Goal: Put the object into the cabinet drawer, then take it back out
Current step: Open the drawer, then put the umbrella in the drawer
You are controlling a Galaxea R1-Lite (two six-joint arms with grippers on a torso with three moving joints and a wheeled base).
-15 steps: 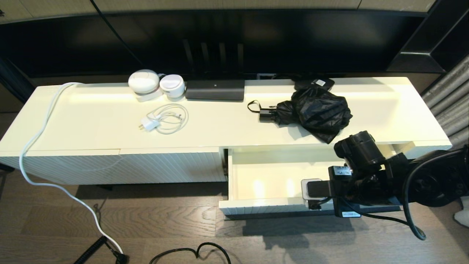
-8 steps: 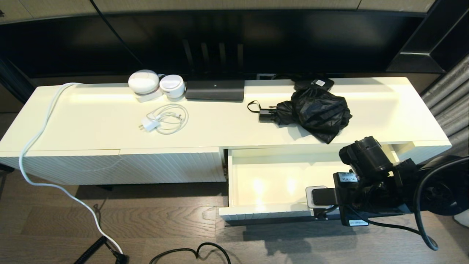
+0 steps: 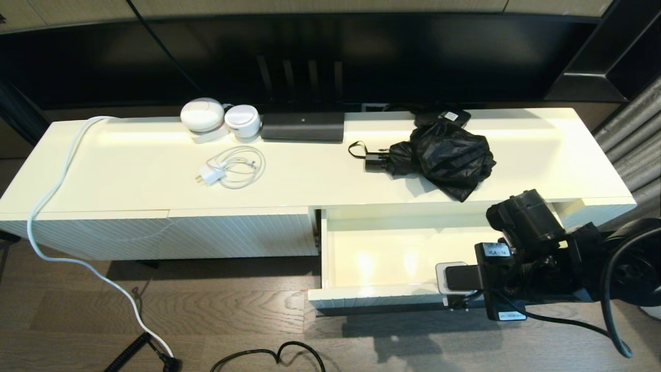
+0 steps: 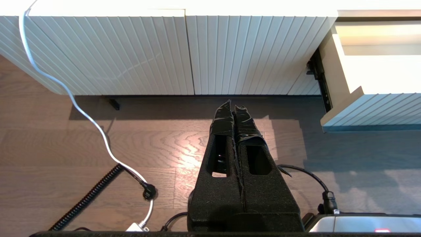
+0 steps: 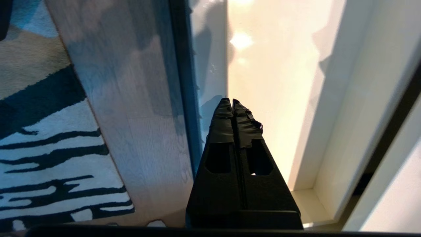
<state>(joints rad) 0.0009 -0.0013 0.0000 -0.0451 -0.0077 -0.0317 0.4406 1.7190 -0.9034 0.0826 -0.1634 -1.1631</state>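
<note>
The black folding umbrella (image 3: pixel 444 157) lies on the cabinet top, its short handle and wrist loop (image 3: pixel 361 152) pointing left. Below it the cream drawer (image 3: pixel 372 298) stands pulled out, nothing showing inside. In the right wrist view its bare floor (image 5: pixel 269 82) and front edge are visible. My right gripper (image 5: pixel 232 100) is shut and holds nothing, hovering over the drawer's front edge near its middle. The right arm (image 3: pixel 521 243) covers the drawer's right front corner in the head view. My left gripper (image 4: pixel 232 105) is shut and parked low over the floor.
On the cabinet top sit two white round devices (image 3: pixel 219 119), a long black box (image 3: pixel 303 126), a coiled white charger (image 3: pixel 232 168) and a small labelled black box (image 3: pixel 444 117). A white cable (image 3: pixel 51 206) and black cords (image 3: pixel 268 356) trail on the wooden floor.
The right arm has drawn back toward me and to the right, and the drawer front has come out a little further. The umbrella has not moved.
</note>
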